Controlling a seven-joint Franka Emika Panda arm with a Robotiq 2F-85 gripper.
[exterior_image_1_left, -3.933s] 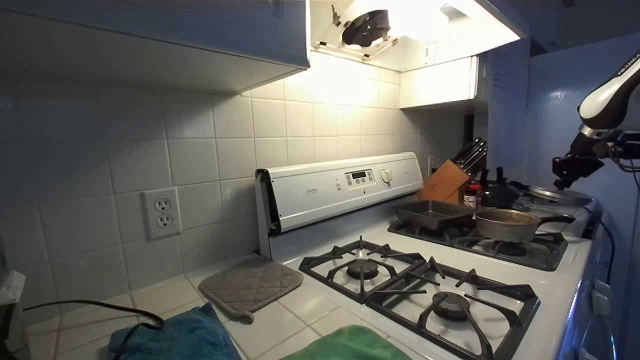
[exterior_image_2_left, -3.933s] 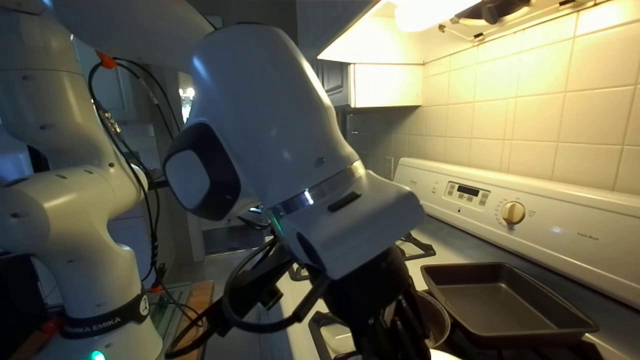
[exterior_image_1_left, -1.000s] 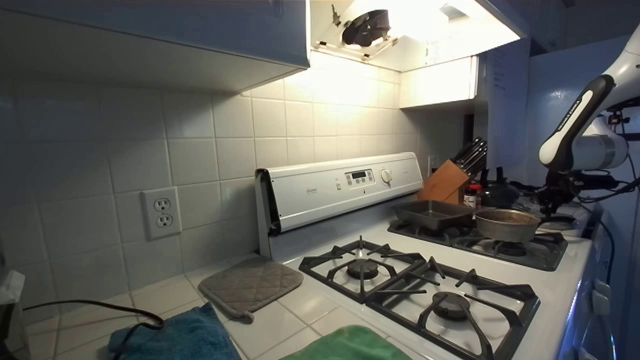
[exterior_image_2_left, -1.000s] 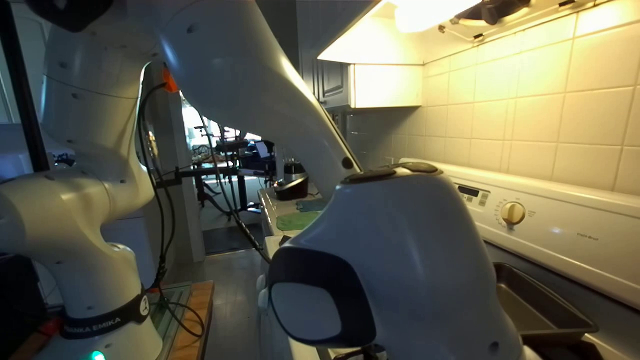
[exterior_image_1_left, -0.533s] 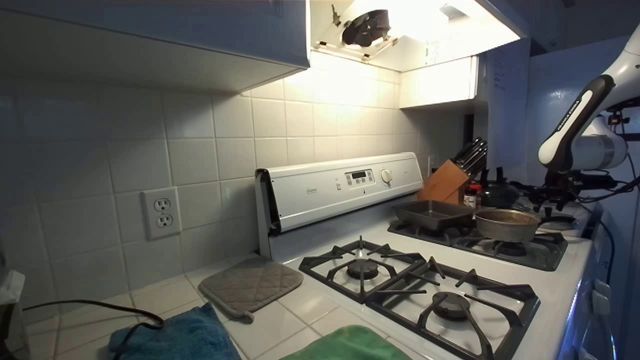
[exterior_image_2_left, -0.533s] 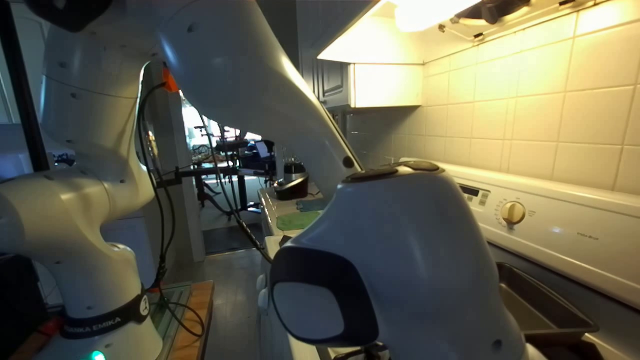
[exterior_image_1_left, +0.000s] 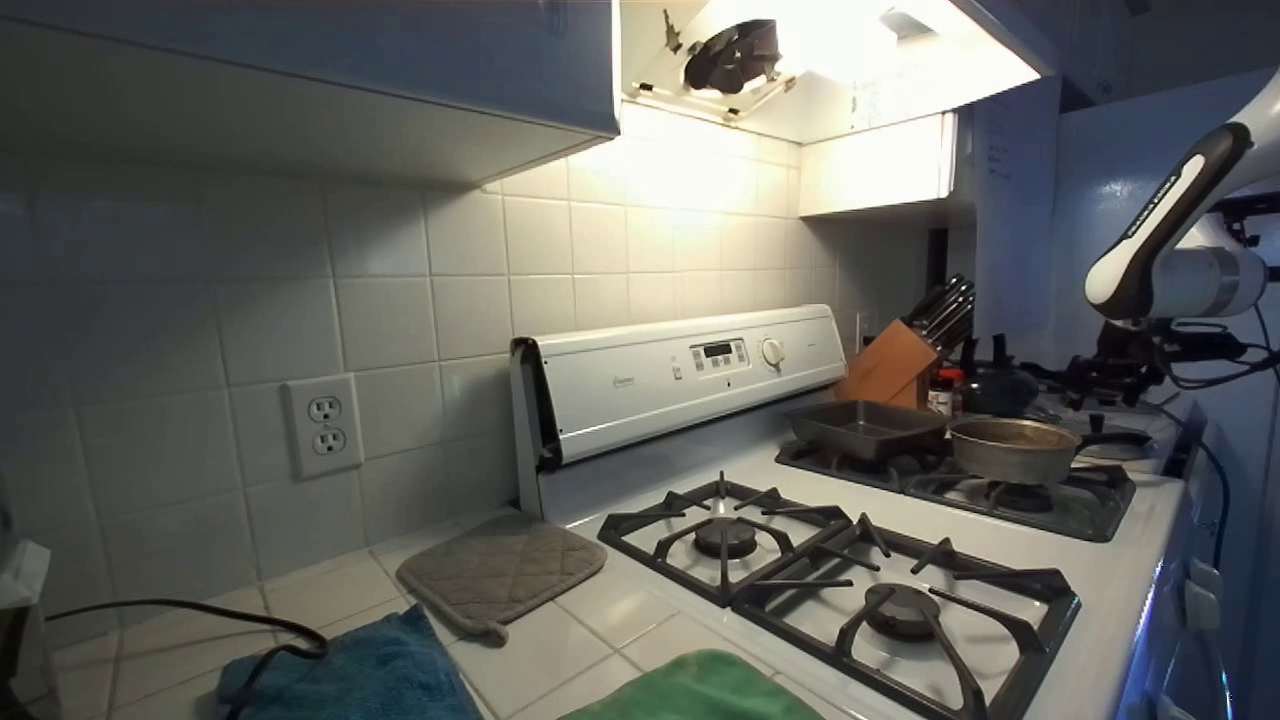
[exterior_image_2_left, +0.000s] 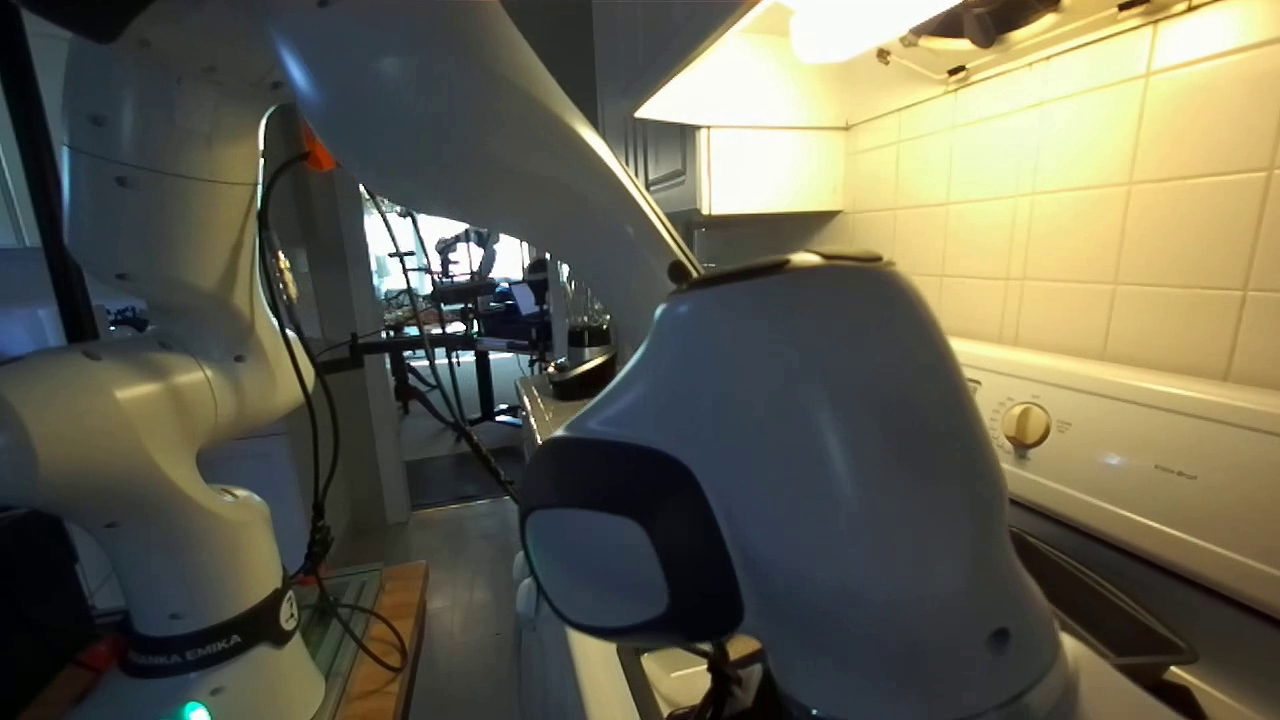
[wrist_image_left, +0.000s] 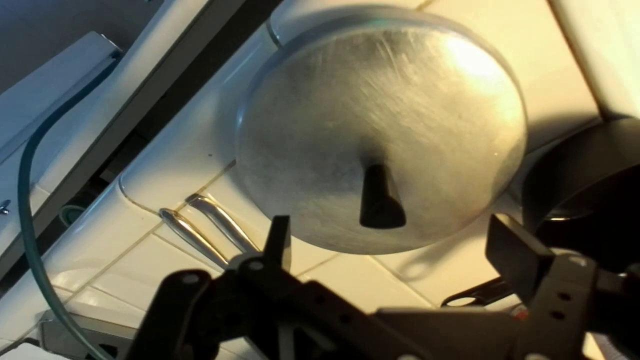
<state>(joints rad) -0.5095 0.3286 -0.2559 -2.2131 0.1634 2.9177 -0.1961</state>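
Above the round metal lid (wrist_image_left: 382, 120), the black gripper (wrist_image_left: 392, 237) is hovering with its jaws standing wide apart. Between its fingertips (wrist_image_left: 281, 242) in the wrist view, the lid's black knob (wrist_image_left: 383, 200) is showing, touching neither of them. The lid is lying on the white tile counter (wrist_image_left: 350, 280), its knob pointing up. Just beside the lid, on its right in the wrist view, a dark pan (wrist_image_left: 575, 165) is sitting, partly out of view. Near the lid's left edge there, two silver cutlery handles (wrist_image_left: 195, 239) are lying side by side, and farther out from the lid a green cable (wrist_image_left: 23, 180) is curving past the counter's edge. Near the lid in an exterior view, a metal saucepan (exterior_image_1_left: 1010, 458) is standing on the stove (exterior_image_1_left: 935, 516), its black handle crossing in front of the lid. Farther from the lid, a baking pan (exterior_image_1_left: 835, 440) is resting on the stove, close beside the saucepan. Well apart from the lid, a jar with a red cap (exterior_image_1_left: 940, 397) is standing next to a wooden knife block (exterior_image_1_left: 888, 365), which is holding black-handled knives (exterior_image_1_left: 950, 308). Farthest from the lid, past the stove's other end, a grey potholder (exterior_image_1_left: 503, 565) and a green cloth (exterior_image_1_left: 700, 690) are lying on the tiles, and a blue towel (exterior_image_1_left: 370, 675) is lying beyond them under a dark cord (exterior_image_1_left: 320, 647).
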